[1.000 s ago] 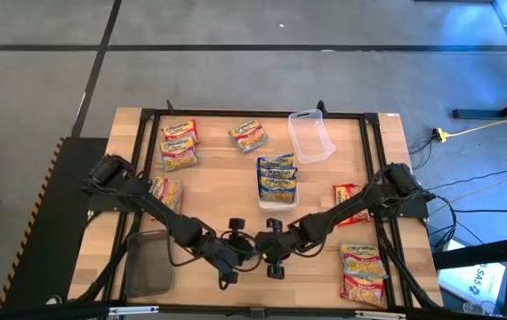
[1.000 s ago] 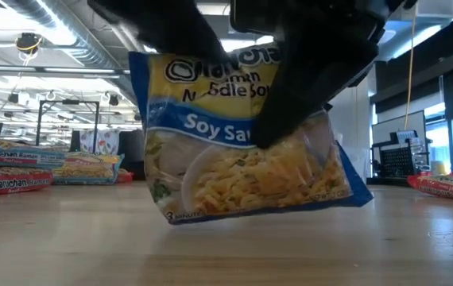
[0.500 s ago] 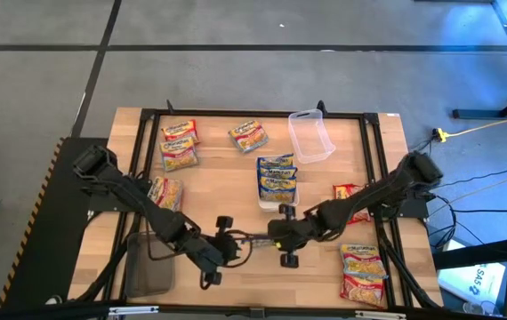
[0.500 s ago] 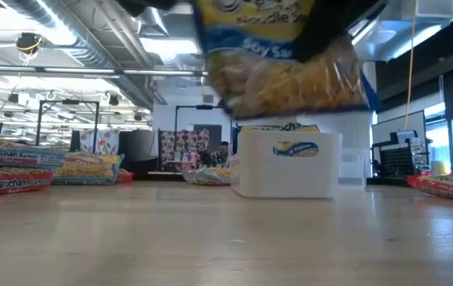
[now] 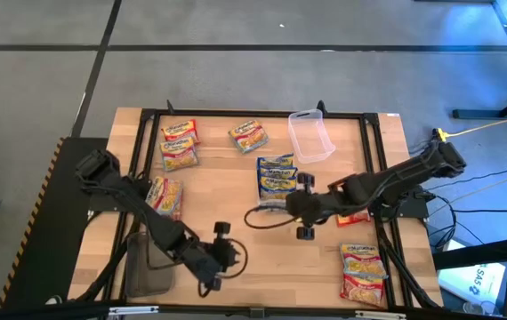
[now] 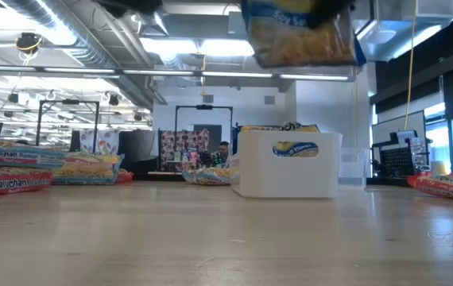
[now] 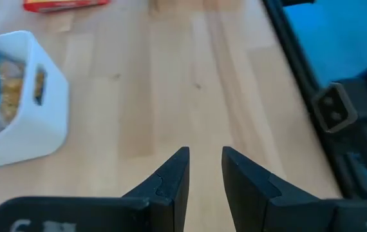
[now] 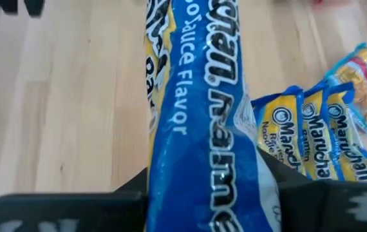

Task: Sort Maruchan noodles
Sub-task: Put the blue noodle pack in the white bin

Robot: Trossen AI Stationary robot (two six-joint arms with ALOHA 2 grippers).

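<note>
Right jaws clamp blue packet | above white tray

Table: pale wood, smooth, matt. Blue noodle packet: glossy, crinkled plastic film. Tray: white, smooth plastic.

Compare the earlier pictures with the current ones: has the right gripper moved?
Yes. The right gripper, holding a blue noodle packet, moved up off the table toward the white tray.
</note>
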